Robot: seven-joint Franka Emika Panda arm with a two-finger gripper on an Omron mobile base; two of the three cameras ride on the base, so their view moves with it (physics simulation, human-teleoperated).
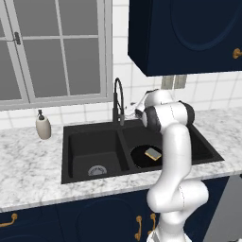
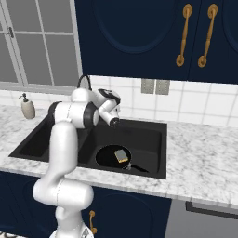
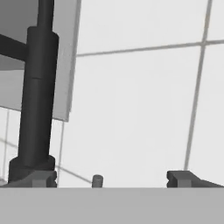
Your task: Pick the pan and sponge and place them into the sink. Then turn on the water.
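My gripper (image 3: 111, 178) wide open, empty. Faucet (image 3: 37, 100) upright, close ahead, toward my left finger; small lever (image 3: 97, 179) between fingertips.

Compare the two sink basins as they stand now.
The left basin holds nothing, its silver drain bare; the right basin holds the pan with the sponge on it, covering part of its floor. Both are matte black and rectangular.
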